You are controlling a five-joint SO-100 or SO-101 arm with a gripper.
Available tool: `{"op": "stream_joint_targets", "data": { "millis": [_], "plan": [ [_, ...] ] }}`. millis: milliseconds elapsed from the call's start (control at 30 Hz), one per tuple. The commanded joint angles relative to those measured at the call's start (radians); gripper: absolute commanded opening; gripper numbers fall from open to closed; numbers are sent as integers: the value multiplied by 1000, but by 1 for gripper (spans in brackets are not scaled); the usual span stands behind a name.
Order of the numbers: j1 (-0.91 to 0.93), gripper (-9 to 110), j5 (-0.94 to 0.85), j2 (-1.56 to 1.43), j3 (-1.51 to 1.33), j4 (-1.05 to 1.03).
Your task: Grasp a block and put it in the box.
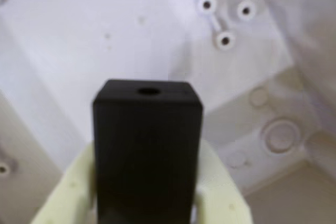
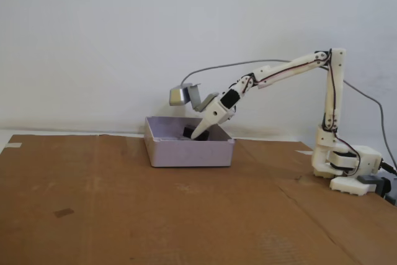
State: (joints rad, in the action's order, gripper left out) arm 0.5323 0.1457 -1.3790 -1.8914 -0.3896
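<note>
The gripper (image 2: 197, 135) reaches down inside the shallow, pale rectangular box (image 2: 190, 152), its cream plastic jaws clenched on a matte black, square-edged block (image 1: 147, 153) with a round hole in its top face. The box sits on flat brown cardboard (image 2: 155, 215).

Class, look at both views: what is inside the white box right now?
Inside the box: the gripper holding a black block. The near wall hides the floor in the fixed view.
</note>
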Motion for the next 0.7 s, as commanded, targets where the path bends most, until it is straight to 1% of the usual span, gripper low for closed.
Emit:
{"op": "stream_joint_targets", "data": {
  "millis": [0,133,333,667],
  "plan": [
    [-8,11,-9,-23,115,32],
    [-9,11,-9,-2,115,35],
    [-9,11,-9,31,103,129],
    [-9,12,-9,40,100,129]
  ]
}}
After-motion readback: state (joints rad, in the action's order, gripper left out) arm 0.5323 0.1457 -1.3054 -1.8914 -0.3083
